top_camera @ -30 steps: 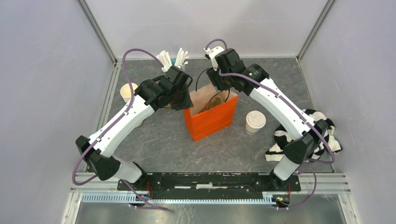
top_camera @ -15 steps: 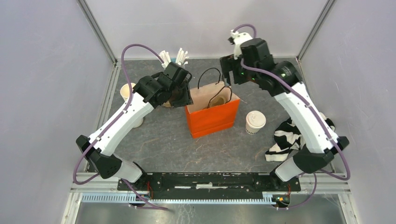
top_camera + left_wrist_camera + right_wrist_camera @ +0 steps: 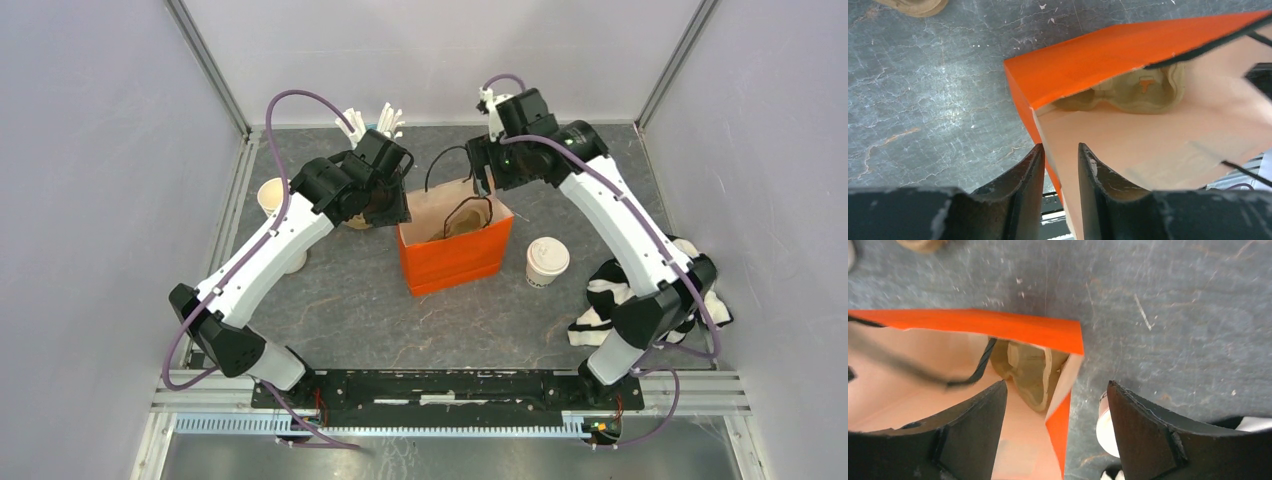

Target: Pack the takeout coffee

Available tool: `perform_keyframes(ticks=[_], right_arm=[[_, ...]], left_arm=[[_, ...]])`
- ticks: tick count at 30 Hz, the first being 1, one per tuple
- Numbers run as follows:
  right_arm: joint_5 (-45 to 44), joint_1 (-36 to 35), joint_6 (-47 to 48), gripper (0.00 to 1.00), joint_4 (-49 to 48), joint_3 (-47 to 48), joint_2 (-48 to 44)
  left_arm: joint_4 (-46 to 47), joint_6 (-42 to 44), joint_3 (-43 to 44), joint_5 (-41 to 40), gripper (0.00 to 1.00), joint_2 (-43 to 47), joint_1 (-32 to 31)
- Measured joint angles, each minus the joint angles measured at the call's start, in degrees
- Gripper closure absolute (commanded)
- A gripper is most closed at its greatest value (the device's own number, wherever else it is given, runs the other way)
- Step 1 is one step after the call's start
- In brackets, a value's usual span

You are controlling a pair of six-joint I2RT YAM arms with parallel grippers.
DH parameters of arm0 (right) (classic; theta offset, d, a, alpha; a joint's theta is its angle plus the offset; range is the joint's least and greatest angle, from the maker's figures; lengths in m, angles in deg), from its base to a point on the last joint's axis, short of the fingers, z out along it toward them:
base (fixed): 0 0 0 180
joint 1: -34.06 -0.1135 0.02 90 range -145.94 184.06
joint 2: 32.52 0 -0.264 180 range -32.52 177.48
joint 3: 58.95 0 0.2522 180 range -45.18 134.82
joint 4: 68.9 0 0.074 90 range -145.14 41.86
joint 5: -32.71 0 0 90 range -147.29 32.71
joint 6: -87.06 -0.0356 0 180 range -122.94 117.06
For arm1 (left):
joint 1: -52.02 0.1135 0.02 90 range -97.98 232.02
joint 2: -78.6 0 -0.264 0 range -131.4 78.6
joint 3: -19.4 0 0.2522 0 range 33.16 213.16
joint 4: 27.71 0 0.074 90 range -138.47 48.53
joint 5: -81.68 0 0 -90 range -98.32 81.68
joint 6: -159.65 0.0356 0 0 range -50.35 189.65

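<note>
The takeout coffee (image 3: pixel 547 262), a cream cup with a white lid, stands on the table right of the orange paper bag (image 3: pixel 455 262). It shows partly in the right wrist view (image 3: pixel 1105 429), beside the bag (image 3: pixel 998 325). My right gripper (image 3: pixel 482 178) hovers wide open over the bag's back right corner (image 3: pixel 1057 390), holding nothing. My left gripper (image 3: pixel 395 205) is at the bag's left rim. In the left wrist view (image 3: pixel 1060 150) its jaws stand narrowly apart astride the bag's wall (image 3: pixel 1098 55), with a gap showing beside the wall.
A brown pulp cup carrier (image 3: pixel 465 222) lies inside the bag. A stack of lidless cups (image 3: pixel 275 198) stands at the left. A holder of white sticks (image 3: pixel 372 124) stands at the back. A black-and-white striped cloth (image 3: pixel 640 290) lies by the right arm.
My right gripper rose off the bag's handles, then came back down over the bag's back right corner. The handles now stand free. My left gripper has barely moved.
</note>
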Motion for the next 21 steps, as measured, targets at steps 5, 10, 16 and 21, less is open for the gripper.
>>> perform_keyframes(ticks=[5,10,16,21], right_arm=[[0.17,-0.81,-0.15,0.49,0.33,-5.05,1.97],[-2.93,-3.56,-0.26,0.66,0.04,-4.98,2.97],[-4.57,-6.36,-0.26,0.43,-1.88,-5.40,1.84],[-5.99,-6.14,-0.61,0.41,-2.27,-3.10,1.31]], left_arm=[[-0.04,0.00,0.07,-0.17,0.72,-0.33,0.09],[0.13,0.00,0.07,-0.92,0.84,-0.33,0.11],[1.01,0.02,0.04,-2.45,0.95,0.00,0.31],[2.86,0.07,0.00,-4.09,0.98,1.29,0.31]])
